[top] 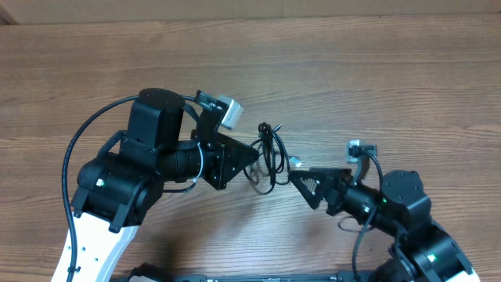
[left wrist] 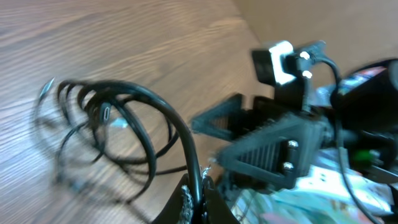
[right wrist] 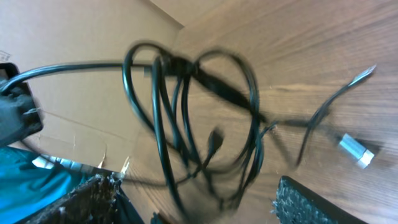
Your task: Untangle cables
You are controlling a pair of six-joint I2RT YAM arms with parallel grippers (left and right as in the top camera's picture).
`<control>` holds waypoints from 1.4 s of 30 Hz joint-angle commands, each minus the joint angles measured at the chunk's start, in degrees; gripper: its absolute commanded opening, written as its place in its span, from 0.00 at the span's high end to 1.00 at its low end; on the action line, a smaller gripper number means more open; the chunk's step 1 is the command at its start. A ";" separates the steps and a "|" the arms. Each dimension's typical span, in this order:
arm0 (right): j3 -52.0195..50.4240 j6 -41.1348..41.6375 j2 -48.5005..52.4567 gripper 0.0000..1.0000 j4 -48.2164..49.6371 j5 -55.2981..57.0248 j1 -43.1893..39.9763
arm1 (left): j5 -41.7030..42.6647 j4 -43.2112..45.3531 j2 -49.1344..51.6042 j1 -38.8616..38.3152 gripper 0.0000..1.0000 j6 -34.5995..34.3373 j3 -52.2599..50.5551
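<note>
Overhead, cables: The cables [top: 270, 157] sat bunched in a small dark knot near the middle of the wooden surface [top: 376, 78], between my two arms.
Overhead, left tool: My left tool [top: 252, 154] met the knot from its 9 o'clock side, tip against the loops.
Overhead, right tool: My right tool [top: 300, 180] waited just off the knot at about 4 o'clock, apart from it.
Overhead, plug: A silver plug [top: 297, 162] lay at 3 o'clock of the knot, just above my right tool.
Left wrist, left tool: My left tool [left wrist: 198, 202] was closed on one thick black strand at the 6 o'clock edge of the view.
Left wrist, cables: That strand arched up toward 10 o'clock into the blurred loops [left wrist: 118, 124]. My right tool faced them from 3 o'clock.
Right wrist, right tool: My right tool [right wrist: 199, 202] stood wide open and gripped nothing, its fingers [right wrist: 311, 202] at 7 and 5 o'clock.
Right wrist, cables: The loops [right wrist: 186, 112] hung in the centre from a strand that ran out to 9 o'clock. I could not tell whether they touched the surface.
Right wrist, plug: The silver plug [right wrist: 356, 150] rested on the wood at 3 o'clock.
Right wrist, backdrop: Cardboard [right wrist: 74, 31] filled the 10 o'clock corner.
</note>
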 commanded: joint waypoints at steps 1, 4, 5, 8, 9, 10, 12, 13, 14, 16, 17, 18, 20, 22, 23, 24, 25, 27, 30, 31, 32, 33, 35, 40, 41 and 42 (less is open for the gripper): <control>-0.22 -1.07 4.72 0.16 3.26 4.35 3.19 | 9.46 2.40 -0.83 -0.37 0.96 1.81 0.76; -0.22 -1.07 9.88 0.16 4.74 10.84 6.05 | 13.33 4.68 -0.83 -0.37 0.96 1.81 0.76; -0.22 -1.09 11.45 0.25 5.44 12.46 6.73 | 13.62 5.05 -0.83 -0.37 0.96 1.81 0.76; -0.20 -1.29 16.13 0.62 8.52 14.64 7.96 | 13.40 5.20 -0.83 -0.37 0.96 1.86 0.76; -0.20 -1.22 17.16 0.72 8.76 15.26 7.96 | 12.90 5.05 -0.83 -0.33 0.96 1.86 0.76; -0.20 -0.81 17.99 0.84 8.63 15.80 7.96 | 11.45 4.79 -0.83 -0.22 0.96 1.84 0.76; -0.20 0.50 18.32 0.96 7.78 16.61 7.78 | 5.81 3.43 -0.92 0.42 0.96 1.79 0.76; -0.17 0.87 18.12 0.96 7.28 17.16 7.69 | 2.12 2.25 -0.94 0.85 0.95 1.77 0.76; -0.17 0.85 17.55 0.96 7.02 17.64 7.50 | -2.58 0.55 -0.94 1.40 0.96 1.73 0.76; -0.17 0.85 15.82 0.96 5.73 20.15 6.64 | -10.54 -2.47 -0.94 2.58 0.96 0.74 0.76; -0.17 0.85 14.78 0.96 4.59 21.49 6.08 | -14.45 -3.61 -1.03 3.43 0.96 -0.07 0.76; -0.17 0.85 13.66 0.96 3.52 21.86 5.42 | -17.73 -4.37 -1.18 4.31 0.96 -1.07 0.76; -0.17 0.83 10.82 0.96 1.11 20.15 4.37 | -24.81 -5.55 -1.46 6.58 0.96 -4.13 0.76; -0.17 0.72 8.26 0.96 -1.22 18.86 4.13 | -31.71 -6.32 -1.60 9.11 0.96 -8.72 0.76; -0.17 0.55 6.82 0.96 -2.93 18.97 4.15 | -35.21 -6.75 -1.60 10.49 0.96 -11.72 0.76; -0.17 0.26 5.64 0.96 -4.48 19.32 4.13 | -38.40 -7.32 -1.60 11.98 0.96 -15.08 0.76; -0.17 0.20 4.31 0.96 -6.45 20.81 4.02 | -40.76 -7.85 -1.60 13.27 0.96 -17.84 0.76; -0.17 0.22 2.23 0.96 -10.14 24.72 3.67 | -44.22 -9.09 -1.60 16.17 0.96 -22.88 0.76; -0.17 0.92 -0.42 0.96 -15.98 29.90 2.54 | -45.35 -10.10 -1.57 21.14 0.96 -25.07 0.76; -0.17 2.01 -1.18 0.96 -17.92 31.41 1.95 | -45.33 -10.45 -1.57 22.99 0.96 -25.05 0.76; -0.17 2.91 -1.66 0.96 -19.43 32.24 1.38 | -45.33 -10.78 -1.57 24.59 0.96 -25.03 0.76; -0.17 3.50 -2.01 0.96 -20.68 32.44 0.79 | -45.31 -11.28 -1.57 26.43 0.96 -25.00 0.76; -0.17 3.67 -2.05 0.96 -21.20 30.03 0.13 | -44.09 -12.02 -1.55 29.46 0.96 -25.03 0.76; -0.20 1.42 -2.05 0.96 -16.87 16.96 0.20 | -36.72 -12.15 -1.20 31.87 0.96 -24.33 0.74; -0.20 1.29 -2.05 0.96 -15.21 14.56 0.20 | -35.30 -12.15 -1.05 31.87 0.95 -24.33 0.74; -0.20 1.29 -2.03 0.96 -13.03 11.96 0.20 | -33.31 -12.17 -0.72 31.87 0.93 -24.33 0.74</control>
